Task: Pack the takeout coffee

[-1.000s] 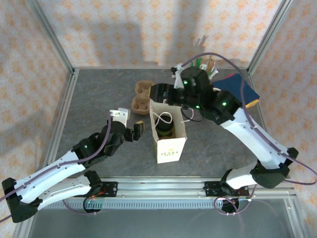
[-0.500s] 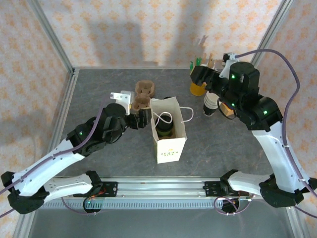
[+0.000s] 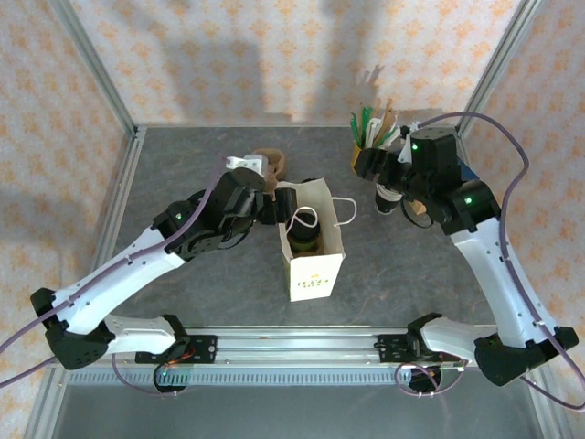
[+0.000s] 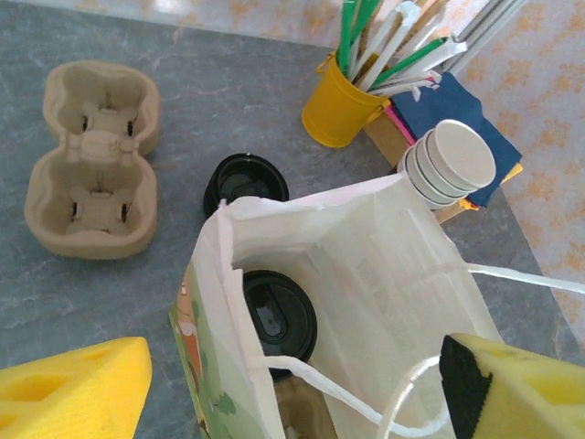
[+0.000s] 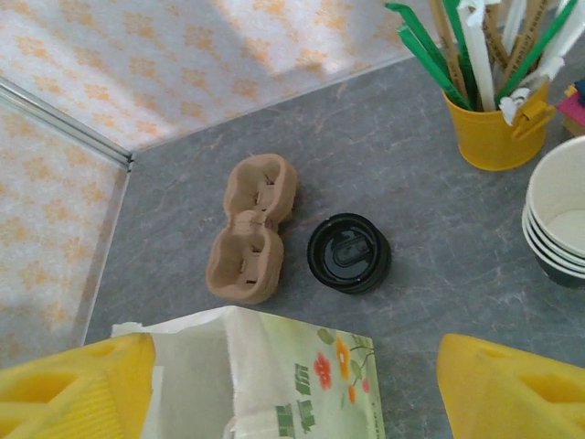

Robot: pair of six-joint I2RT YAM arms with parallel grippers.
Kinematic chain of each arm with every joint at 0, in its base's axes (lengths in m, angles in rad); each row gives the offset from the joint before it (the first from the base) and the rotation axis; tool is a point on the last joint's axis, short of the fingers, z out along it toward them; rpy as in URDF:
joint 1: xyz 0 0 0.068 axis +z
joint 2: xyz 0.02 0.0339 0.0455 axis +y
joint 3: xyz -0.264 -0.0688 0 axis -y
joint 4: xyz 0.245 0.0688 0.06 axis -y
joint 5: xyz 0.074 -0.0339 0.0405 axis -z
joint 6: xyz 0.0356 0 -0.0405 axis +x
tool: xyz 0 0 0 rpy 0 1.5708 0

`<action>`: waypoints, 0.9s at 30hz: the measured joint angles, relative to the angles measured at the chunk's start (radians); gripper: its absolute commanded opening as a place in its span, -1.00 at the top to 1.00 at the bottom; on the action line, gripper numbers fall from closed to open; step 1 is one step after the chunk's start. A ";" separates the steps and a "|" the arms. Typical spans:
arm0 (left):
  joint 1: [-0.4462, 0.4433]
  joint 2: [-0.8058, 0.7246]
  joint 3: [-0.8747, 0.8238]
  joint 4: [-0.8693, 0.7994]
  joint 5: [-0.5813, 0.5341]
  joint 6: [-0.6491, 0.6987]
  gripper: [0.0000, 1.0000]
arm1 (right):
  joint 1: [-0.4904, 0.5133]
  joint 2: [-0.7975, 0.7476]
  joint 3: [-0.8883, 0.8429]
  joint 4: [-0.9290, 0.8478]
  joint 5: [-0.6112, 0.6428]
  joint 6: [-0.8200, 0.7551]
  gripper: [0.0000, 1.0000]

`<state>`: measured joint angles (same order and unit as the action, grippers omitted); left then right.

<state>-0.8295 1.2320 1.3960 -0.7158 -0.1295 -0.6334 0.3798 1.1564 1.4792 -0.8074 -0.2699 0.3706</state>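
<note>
The left tool (image 4: 292, 366) has its yellow fingers spread wide with nothing gripped. They hang above the open mouth of the white paper bag (image 4: 384, 247), and I can't tell whether either finger brushes the paper. The takeout coffee (image 4: 279, 317) stands upright down inside that bag, black lid facing up, with the bag's string handles looped over it. The right tool (image 5: 292, 366) is spread just as wide and is empty, hovering to the right of the bag. Behind the bag, a loose-looking round black lid (image 5: 348, 252) sits on the grey tabletop (image 5: 430, 274), just beside a brown pulp carrier (image 5: 251, 229). Further right are a yellow cup of straws (image 5: 489, 133) and a stack of white cups (image 5: 559, 224). The left arm stretches diagonally from the near-left corner. The right arm rises from the near right, elbow bent, wrist high by the yellow cup.
</note>
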 measured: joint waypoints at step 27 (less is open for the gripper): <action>0.171 0.060 -0.096 0.028 0.238 -0.012 0.58 | -0.194 0.100 -0.116 0.170 -0.121 -0.051 -0.44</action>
<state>-0.6582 1.2915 1.3003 -0.6876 0.1089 -0.6453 0.1860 1.2568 1.3632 -0.6376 -0.3904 0.3199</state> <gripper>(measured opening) 0.212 0.722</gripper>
